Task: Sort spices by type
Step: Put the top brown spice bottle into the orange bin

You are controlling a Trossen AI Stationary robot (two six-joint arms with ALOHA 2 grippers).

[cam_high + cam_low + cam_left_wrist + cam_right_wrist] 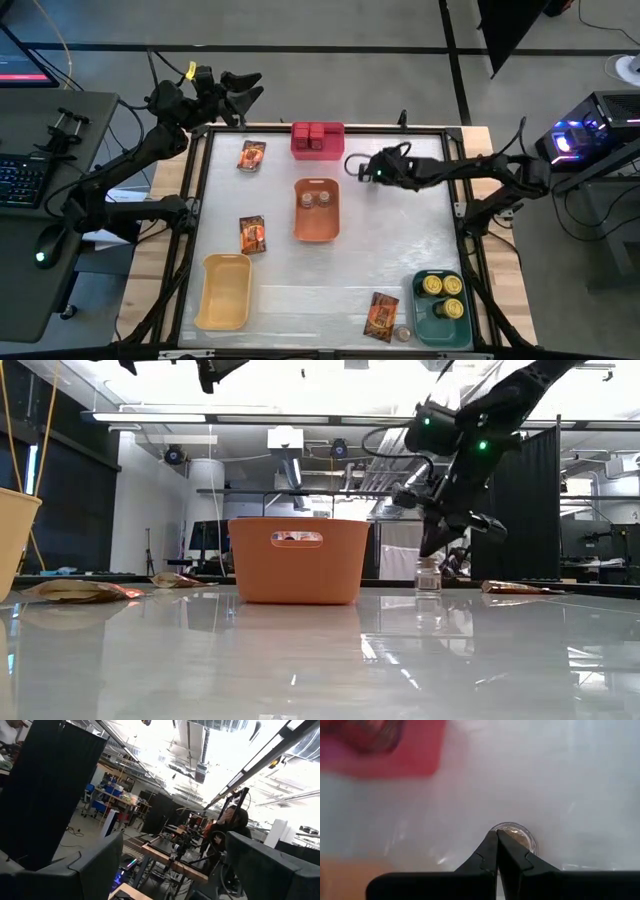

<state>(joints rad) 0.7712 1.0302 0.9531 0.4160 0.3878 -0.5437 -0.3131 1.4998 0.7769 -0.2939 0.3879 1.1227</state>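
My right gripper (352, 165) reaches in from the table's right, between the red bin (317, 140) of red boxes and the orange bin (316, 210) holding two pale-lidded jars. Its fingers (496, 836) are shut and point down just over a tiny jar (516, 834) that stands on its base on the table (428, 575). Four printed packets lie flat (251, 155), (252, 235), (381, 315). Another small jar (402, 333) stands by the green bin (440, 310), which holds yellow-topped tins. My left gripper (240, 92) is open, raised over the far left corner (170, 870). My right gripper's shut fingertips (492, 840) come from above at the near rim of the jar's lid (520, 837). Whether they touch it I cannot tell. The jar stands upright on the table.
An empty yellow bin (225, 290) sits at the near left. Bare table lies between the orange bin and the green bin. A raised frame (462, 190) runs round the table's edges.
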